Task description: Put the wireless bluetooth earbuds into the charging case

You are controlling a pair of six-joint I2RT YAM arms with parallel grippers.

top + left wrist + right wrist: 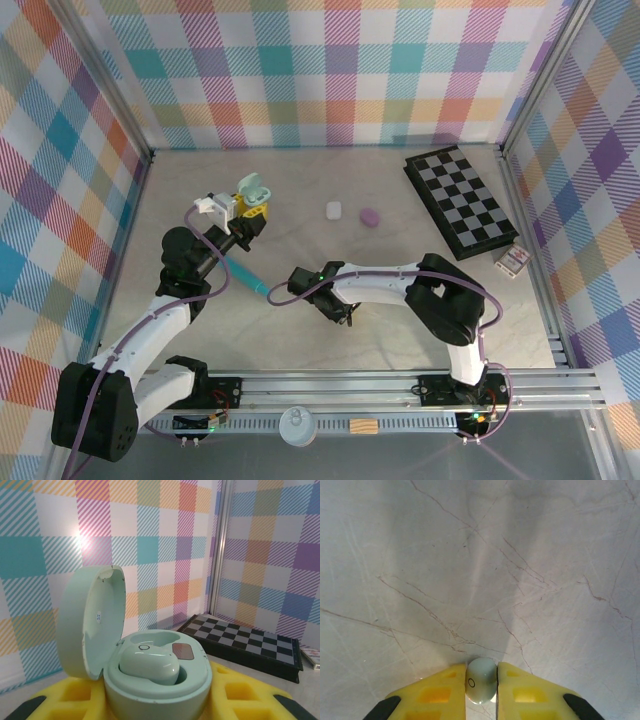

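My left gripper (250, 206) is shut on a pale mint charging case (160, 692), held up at the back left with its lid (92, 622) swung open. One mint earbud (148, 664) sits in the case's near well, and the well behind it (152, 639) is bare. In the top view the case (253, 187) shows above the yellow fingers. My right gripper (482, 666) points down at the marble table (470, 555), its yellow fingers pressed against both sides of a second mint earbud (481, 680). That gripper (343, 314) is low over the table's middle front.
A small white case (333, 210) and a purple case (370, 216) lie mid-table. A folded chessboard (462, 200) lies at the back right with a small card box (513, 261) beside it. A teal cylinder (245, 272) lies under the left arm. Checked walls enclose three sides.
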